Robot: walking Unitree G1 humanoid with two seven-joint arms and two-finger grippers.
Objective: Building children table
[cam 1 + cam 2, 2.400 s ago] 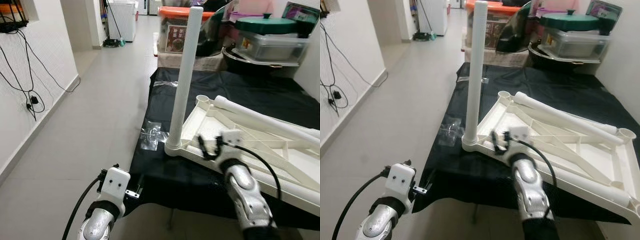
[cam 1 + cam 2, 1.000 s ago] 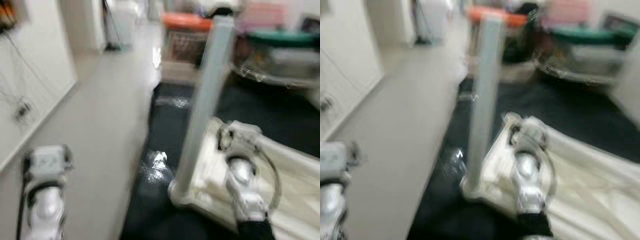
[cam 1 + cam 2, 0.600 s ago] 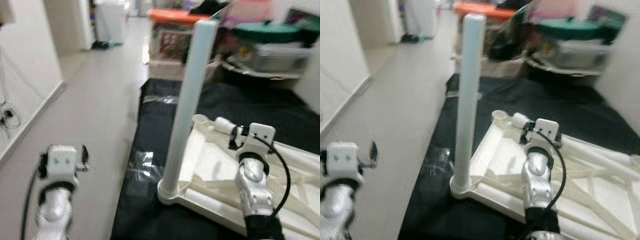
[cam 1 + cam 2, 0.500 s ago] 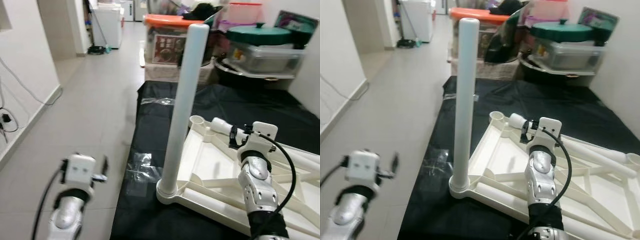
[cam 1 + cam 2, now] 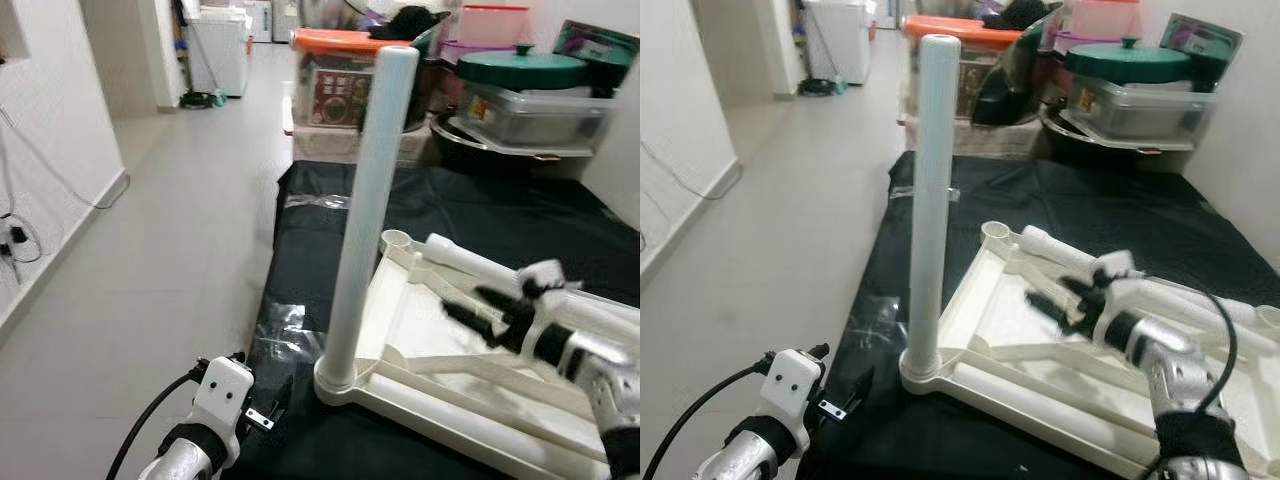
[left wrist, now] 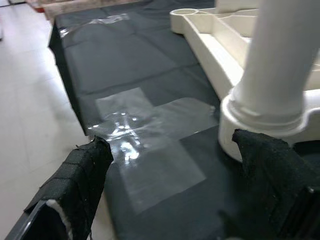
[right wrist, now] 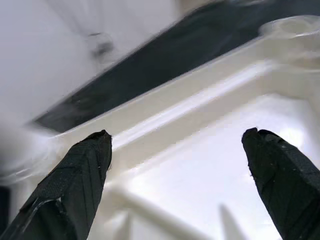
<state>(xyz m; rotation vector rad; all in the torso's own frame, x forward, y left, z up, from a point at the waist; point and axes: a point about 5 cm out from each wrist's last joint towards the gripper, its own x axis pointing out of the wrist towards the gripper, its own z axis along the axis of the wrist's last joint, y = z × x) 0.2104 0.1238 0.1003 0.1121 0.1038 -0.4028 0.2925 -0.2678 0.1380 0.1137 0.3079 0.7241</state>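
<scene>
While upright, white table leg [image 5: 372, 210], tabletop [image 5: 1040, 330] apparently inverted, right pincer [image 5: 1060, 298] spread above.

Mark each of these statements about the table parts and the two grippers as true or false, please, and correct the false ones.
1. One white leg stands upright in a corner of the upturned tabletop. True.
2. The right gripper is shut on that leg. False: it is open, above the tabletop's underside.
3. The left gripper is open near the leg's base. True.
4. The tabletop lies on bare floor. False: it lies on a black cloth.
</scene>
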